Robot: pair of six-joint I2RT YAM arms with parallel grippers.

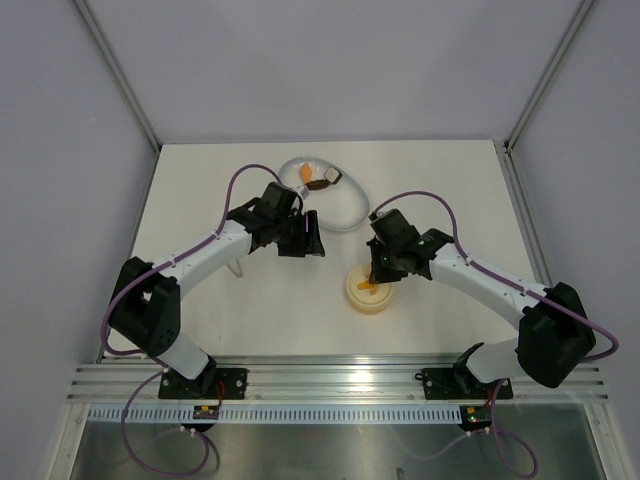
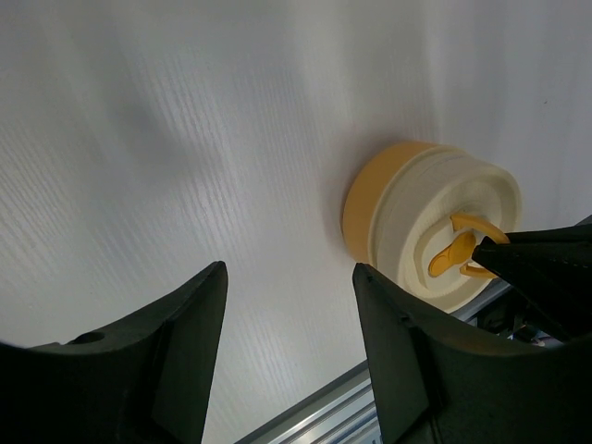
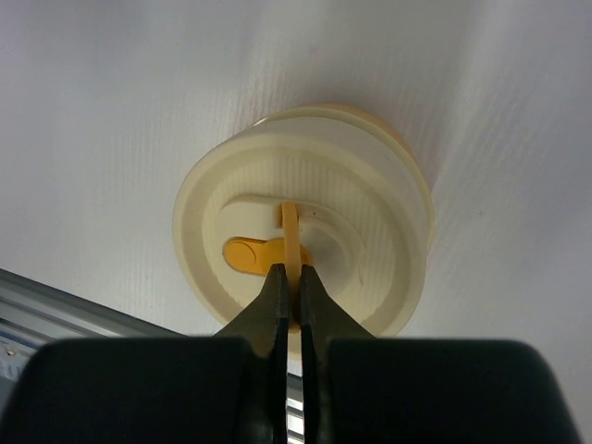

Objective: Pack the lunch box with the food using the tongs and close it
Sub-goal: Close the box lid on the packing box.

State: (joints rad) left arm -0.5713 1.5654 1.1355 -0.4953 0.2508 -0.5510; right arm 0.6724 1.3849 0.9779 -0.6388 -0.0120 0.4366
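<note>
The lunch box point(image 1: 368, 291) stands near the front of the table with its pale lid point(image 3: 370, 203) resting on top. My right gripper point(image 3: 298, 274) is shut on the lid's upright orange ring handle point(image 3: 290, 231), coming down from above. In the left wrist view the same tub point(image 2: 370, 199) shows with that gripper's tip at the handle. My left gripper point(image 1: 308, 240) hovers open to the tub's upper left, nothing between its fingers point(image 2: 190, 305). Food is in view in the white dish: an orange piece point(image 1: 305, 173) and a dark brown and white one point(image 1: 325, 181). A thin silvery shape by the left forearm looks like the tongs point(image 1: 236, 268).
The white oval dish point(image 1: 345, 208) lies at the back middle, just behind the left gripper. An aluminium rail point(image 1: 340, 380) runs along the table's near edge. Grey walls enclose the table on three sides.
</note>
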